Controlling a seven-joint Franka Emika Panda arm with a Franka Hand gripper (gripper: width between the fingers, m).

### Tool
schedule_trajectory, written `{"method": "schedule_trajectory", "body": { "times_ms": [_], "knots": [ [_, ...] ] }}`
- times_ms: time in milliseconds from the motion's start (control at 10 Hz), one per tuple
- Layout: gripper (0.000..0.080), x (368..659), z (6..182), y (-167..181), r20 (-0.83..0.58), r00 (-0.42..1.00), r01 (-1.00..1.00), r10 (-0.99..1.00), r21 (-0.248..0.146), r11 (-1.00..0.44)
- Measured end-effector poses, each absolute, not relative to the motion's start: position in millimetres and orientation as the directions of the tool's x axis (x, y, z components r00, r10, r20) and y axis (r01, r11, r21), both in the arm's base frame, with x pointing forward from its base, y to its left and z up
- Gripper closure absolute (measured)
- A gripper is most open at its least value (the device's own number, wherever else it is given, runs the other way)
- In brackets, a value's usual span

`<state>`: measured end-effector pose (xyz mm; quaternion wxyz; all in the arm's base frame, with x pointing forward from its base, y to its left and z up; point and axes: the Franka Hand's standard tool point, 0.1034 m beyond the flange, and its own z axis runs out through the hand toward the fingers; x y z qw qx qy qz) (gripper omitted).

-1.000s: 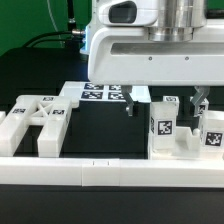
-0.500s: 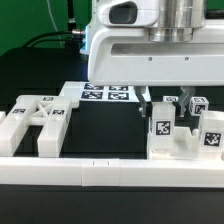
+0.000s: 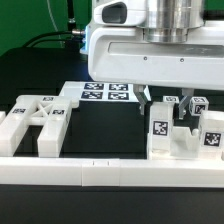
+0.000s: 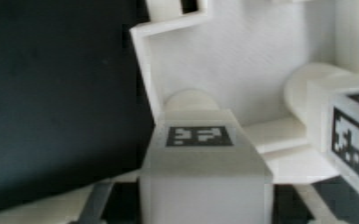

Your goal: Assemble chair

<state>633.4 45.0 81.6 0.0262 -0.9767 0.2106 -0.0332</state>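
My gripper is shut on an upright white square post with a tag on its face. The post stands in front of a low white chair piece at the exterior view's right. Another tagged post stands beside it, and a small tagged block lies behind. In the wrist view the held post fills the space between the fingers, with its tag facing the camera. A white slab lies beyond it, and a tagged piece lies beside it.
A white frame piece with tags lies at the exterior view's left. The marker board lies flat at the back centre. A long white border rail runs along the front. Black table surface shows between the two groups.
The jaws stood wide on either side of the post a second ago and have since shut on it. The post has barely shifted.
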Motion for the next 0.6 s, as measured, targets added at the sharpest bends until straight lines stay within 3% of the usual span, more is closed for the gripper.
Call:
{"method": "schedule_trajectory", "body": {
  "times_ms": [200,600],
  "knots": [
    [0.0512,635.1,81.4,45.0,0.049,0.807,-0.582,-0.588,-0.095,-0.808],
    [0.0512,634.9,81.3,50.4,0.020,0.613,-0.784,-0.790,-0.108,-0.611]
  ]
}}
